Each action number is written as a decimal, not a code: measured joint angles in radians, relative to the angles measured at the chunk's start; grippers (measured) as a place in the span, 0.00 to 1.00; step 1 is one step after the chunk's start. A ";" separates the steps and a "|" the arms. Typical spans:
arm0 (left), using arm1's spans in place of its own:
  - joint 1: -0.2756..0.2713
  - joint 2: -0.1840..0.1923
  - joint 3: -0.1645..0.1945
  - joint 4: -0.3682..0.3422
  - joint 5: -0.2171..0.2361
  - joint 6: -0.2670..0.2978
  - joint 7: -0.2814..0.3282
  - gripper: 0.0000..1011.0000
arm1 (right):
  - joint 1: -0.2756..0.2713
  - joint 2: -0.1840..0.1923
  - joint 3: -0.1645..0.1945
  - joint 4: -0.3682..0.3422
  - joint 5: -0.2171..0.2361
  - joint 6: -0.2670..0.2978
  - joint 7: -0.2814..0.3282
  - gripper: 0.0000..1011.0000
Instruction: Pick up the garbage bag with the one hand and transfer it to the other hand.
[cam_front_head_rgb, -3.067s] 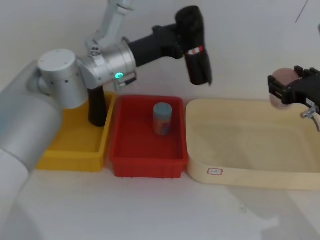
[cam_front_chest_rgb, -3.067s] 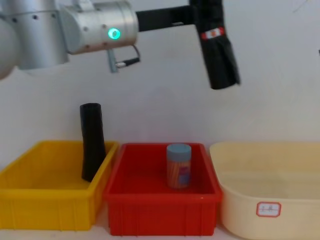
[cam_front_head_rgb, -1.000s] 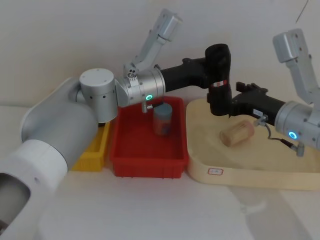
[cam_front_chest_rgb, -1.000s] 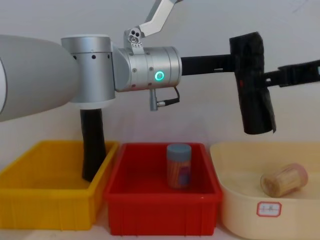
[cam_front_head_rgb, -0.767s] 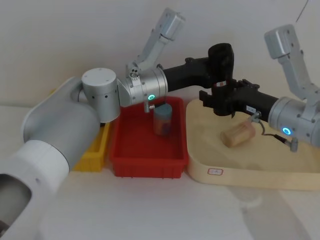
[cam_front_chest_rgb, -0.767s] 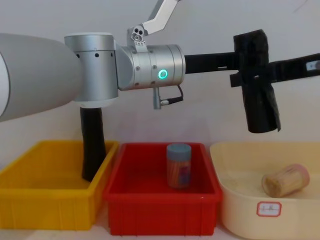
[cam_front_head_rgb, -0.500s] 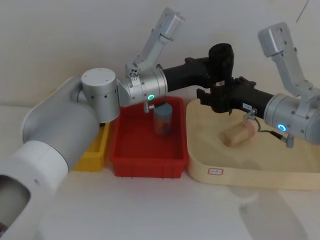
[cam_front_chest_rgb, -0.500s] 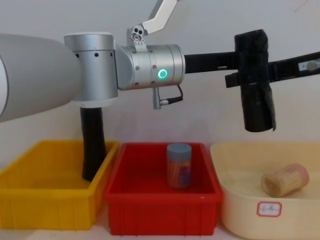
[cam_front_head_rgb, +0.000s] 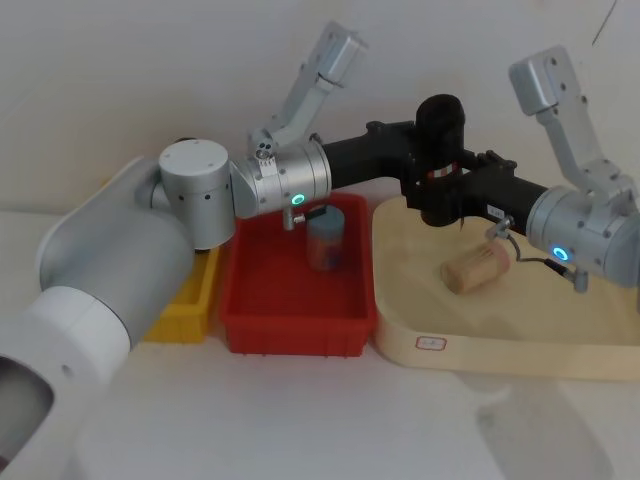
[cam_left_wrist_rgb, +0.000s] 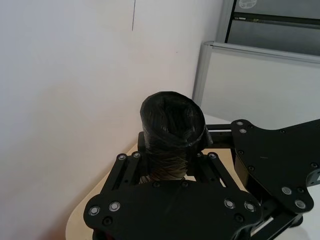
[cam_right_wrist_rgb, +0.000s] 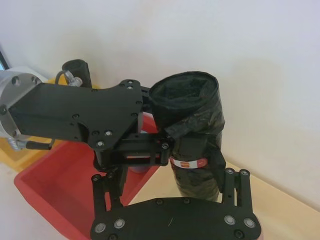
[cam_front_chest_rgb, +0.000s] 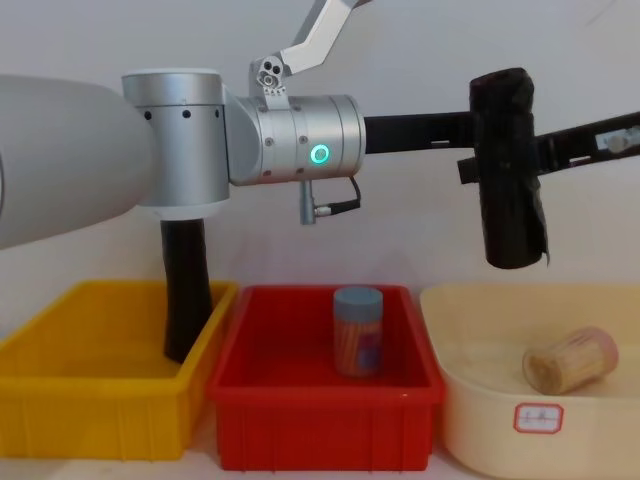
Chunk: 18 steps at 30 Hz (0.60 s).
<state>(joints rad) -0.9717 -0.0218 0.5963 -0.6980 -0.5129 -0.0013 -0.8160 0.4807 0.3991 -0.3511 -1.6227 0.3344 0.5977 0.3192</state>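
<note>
The garbage bag (cam_front_head_rgb: 441, 118), a thick black roll with a red-and-white label band, hangs upright above the near left end of the cream tub. My left gripper (cam_front_head_rgb: 430, 160), on the green-lit arm, reaches in from the left and is shut on the roll's upper part (cam_left_wrist_rgb: 172, 125). My right gripper (cam_front_head_rgb: 425, 195), on the blue-lit arm, comes in from the right at label height. Its fingers stand apart on either side of the roll (cam_right_wrist_rgb: 192, 115), open. In the chest view the bag (cam_front_chest_rgb: 508, 200) reaches above and below both grippers, with a right finger (cam_front_chest_rgb: 470, 165) crossing in front of it.
A yellow bin (cam_front_chest_rgb: 90, 400) on the left holds a tall plain black roll (cam_front_chest_rgb: 185, 290). The red bin (cam_front_head_rgb: 295, 330) in the middle holds a blue-lidded canister (cam_front_head_rgb: 325, 238). The cream tub (cam_front_head_rgb: 480, 350) on the right holds a pink-lidded jar of toothpicks.
The left arm carried the bag down and right over the tub. The right gripper dropped the jar of toothpicks into the tub and moved left until its fingers straddled the bag.
</note>
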 joint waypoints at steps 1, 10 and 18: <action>0.000 0.001 0.000 -0.001 0.001 0.000 0.001 0.37 | -0.003 0.001 0.000 -0.002 -0.003 0.000 -0.003 0.99; 0.000 0.003 -0.001 -0.004 0.009 -0.002 0.014 0.37 | -0.023 0.005 -0.001 -0.007 -0.013 0.001 -0.008 0.99; -0.005 -0.002 -0.006 -0.003 0.017 -0.007 0.026 0.37 | -0.034 -0.002 0.001 0.009 -0.019 -0.001 -0.009 0.99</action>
<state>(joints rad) -0.9768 -0.0241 0.5907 -0.7012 -0.4956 -0.0082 -0.7903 0.4465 0.3972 -0.3505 -1.6134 0.3157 0.5965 0.3101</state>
